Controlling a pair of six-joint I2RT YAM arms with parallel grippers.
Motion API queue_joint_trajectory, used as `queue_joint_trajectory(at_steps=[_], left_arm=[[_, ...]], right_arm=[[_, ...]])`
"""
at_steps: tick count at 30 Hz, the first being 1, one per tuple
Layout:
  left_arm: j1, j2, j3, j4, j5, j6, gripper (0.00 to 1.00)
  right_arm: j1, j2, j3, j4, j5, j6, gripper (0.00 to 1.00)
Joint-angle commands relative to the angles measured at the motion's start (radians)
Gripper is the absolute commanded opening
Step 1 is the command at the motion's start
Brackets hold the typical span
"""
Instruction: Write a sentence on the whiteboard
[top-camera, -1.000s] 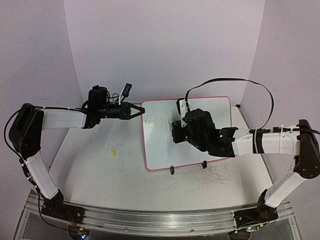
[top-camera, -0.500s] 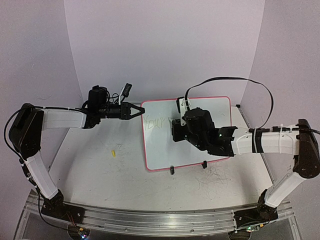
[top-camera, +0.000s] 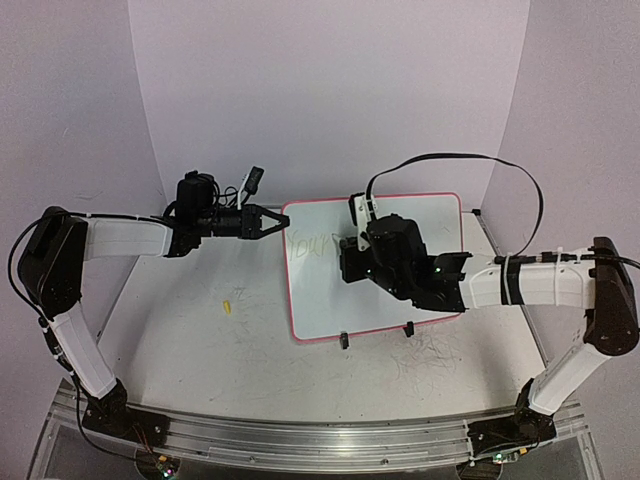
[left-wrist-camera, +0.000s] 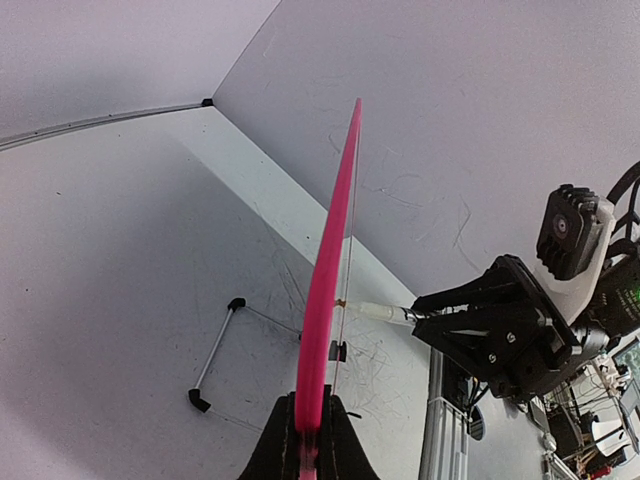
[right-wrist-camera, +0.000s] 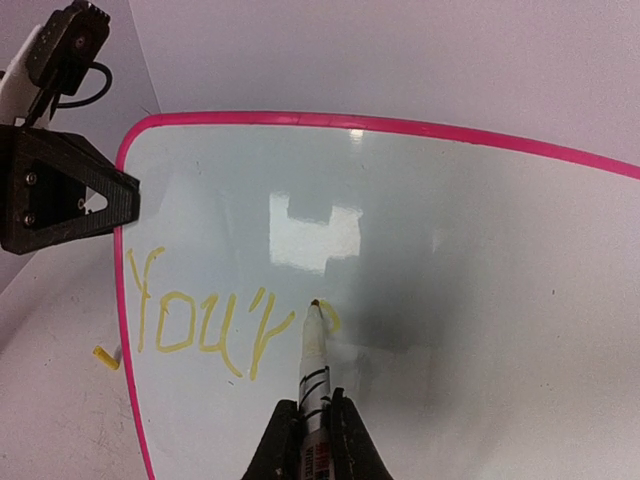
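Note:
The whiteboard, white with a pink border, stands propped on the table. My left gripper is shut on its left edge; in the left wrist view the pink rim runs straight out from between the closed fingers of that gripper. My right gripper is shut on a marker, whose tip touches the whiteboard. The sentence reads "You'r" in yellow, with a fresh curved stroke at the tip. From above, the right wrist covers the board's middle and the sentence shows faintly.
A small yellow cap lies on the table left of the board. Two black clip feet hold the board's near edge. A thin rod with black ends lies behind the board. Purple walls close in the back and sides.
My right wrist has shifted slightly left and away along the board with the marker. The left arm and the board have not moved.

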Motion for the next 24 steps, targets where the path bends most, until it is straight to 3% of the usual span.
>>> queue_joint_trajectory(at_steps=[1, 13, 24], left_arm=[[-0.025, -0.001, 0.010, 0.004, 0.027, 0.000, 0.02], [-0.026, 0.001, 0.010, 0.004, 0.027, 0.000, 0.02], [-0.026, 0.003, 0.009, 0.004, 0.026, 0.000, 0.02]], right_arm=[[0.000, 0.006, -0.019, -0.003, -0.027, 0.027, 0.00], [0.010, -0.018, -0.083, -0.032, -0.025, 0.078, 0.00], [0.010, -0.058, -0.071, -0.057, 0.066, 0.064, 0.00]])
